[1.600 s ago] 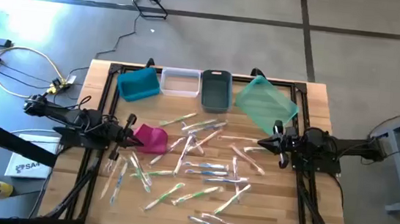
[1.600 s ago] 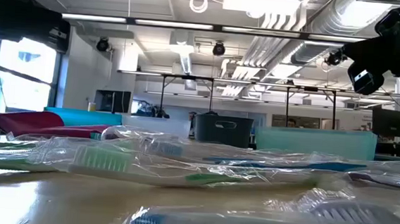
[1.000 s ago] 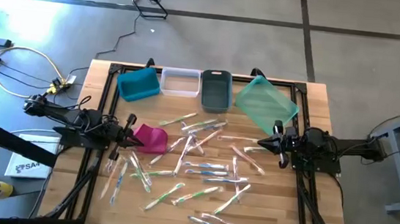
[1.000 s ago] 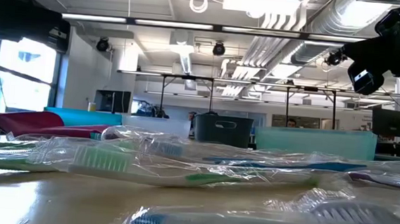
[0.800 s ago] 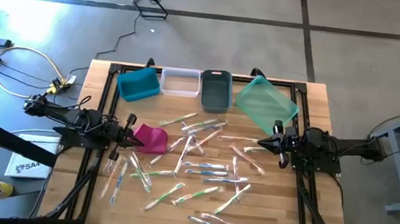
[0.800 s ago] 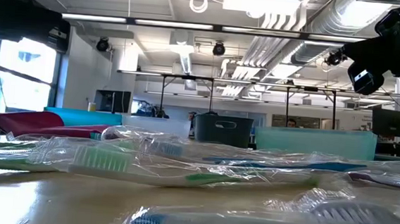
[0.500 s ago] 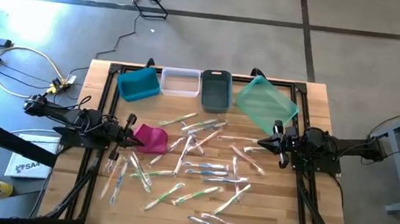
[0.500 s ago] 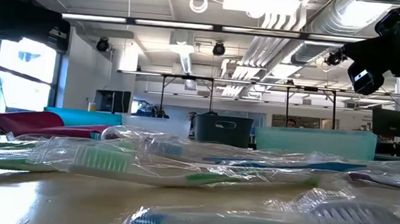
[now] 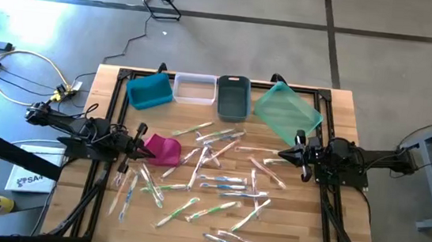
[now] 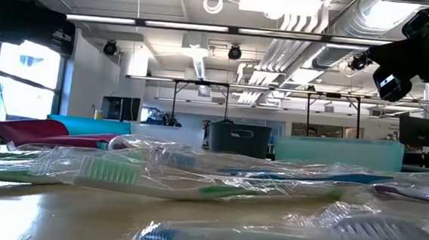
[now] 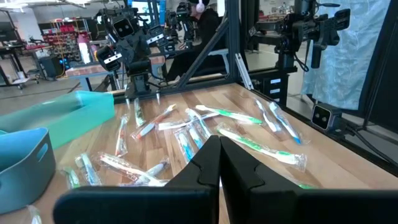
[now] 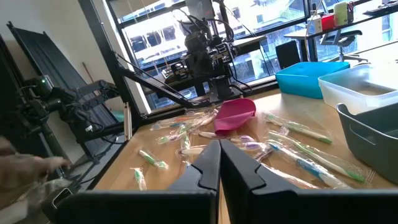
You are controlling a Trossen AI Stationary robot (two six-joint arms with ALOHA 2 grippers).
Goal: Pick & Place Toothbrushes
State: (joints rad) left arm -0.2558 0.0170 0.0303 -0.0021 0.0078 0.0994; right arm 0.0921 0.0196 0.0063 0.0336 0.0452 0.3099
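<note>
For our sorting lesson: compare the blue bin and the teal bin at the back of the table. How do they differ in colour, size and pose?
The blue bin is opaque bright blue; the teal bin is paler and see-through. The blue bin is smaller; the teal bin is the widest of the four. The blue bin sits at the row's left end, slightly turned; the teal bin sits at the right end, turned much further askew. Both are open-topped, and no toothbrush shows in either.

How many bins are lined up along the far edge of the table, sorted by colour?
Blue bin: 1
Clear bin: 1
Grey bin: 1
Teal bin: 1
Total: 4
</note>
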